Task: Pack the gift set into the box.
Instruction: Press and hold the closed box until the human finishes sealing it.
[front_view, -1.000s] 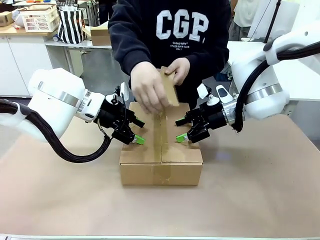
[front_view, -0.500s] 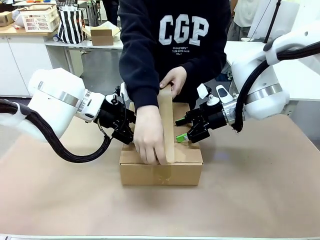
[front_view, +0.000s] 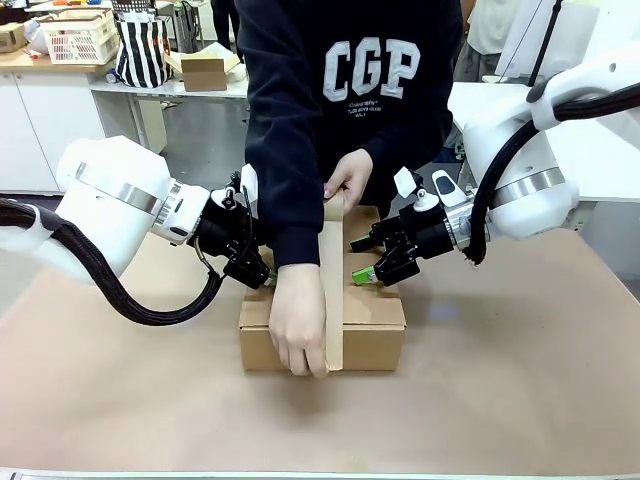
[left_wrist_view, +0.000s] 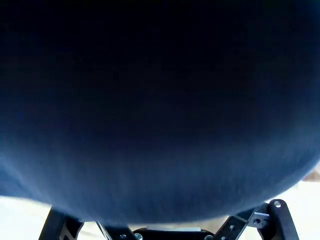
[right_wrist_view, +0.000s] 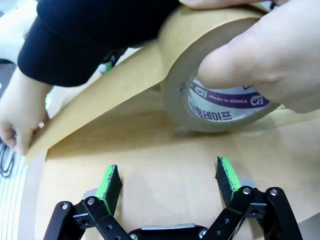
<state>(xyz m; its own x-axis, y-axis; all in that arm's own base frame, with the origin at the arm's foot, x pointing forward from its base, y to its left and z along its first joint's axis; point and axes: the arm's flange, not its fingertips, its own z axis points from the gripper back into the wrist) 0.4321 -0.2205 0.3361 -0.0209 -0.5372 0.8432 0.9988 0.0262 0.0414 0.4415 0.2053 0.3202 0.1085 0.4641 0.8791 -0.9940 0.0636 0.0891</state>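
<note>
- Brown paper covers your bench, with wide bare stretches in front of the box and out to both sides
- You have the box in the middle of the bench, top flaps folded shut, its front edge facing you
- Your left gripper sits at the box's left top edge; the person's dark sleeve crosses right in front of it, and its fingers stand wide open
- From the left wrist you see that sleeve pressed close, leaving almost no free room ahead
- Your right gripper rests at the box's right top edge, fingers spread wide with nothing between them; the right wrist view shows both green pads over bare cardboard
- One hand of the person presses a tan tape strip down over the front edge of the box, along the centre seam
- Their other hand holds the tape roll at the far edge, just beyond your right fingers
- Between your two grippers, the person's arm and the tape take up the box top
</note>
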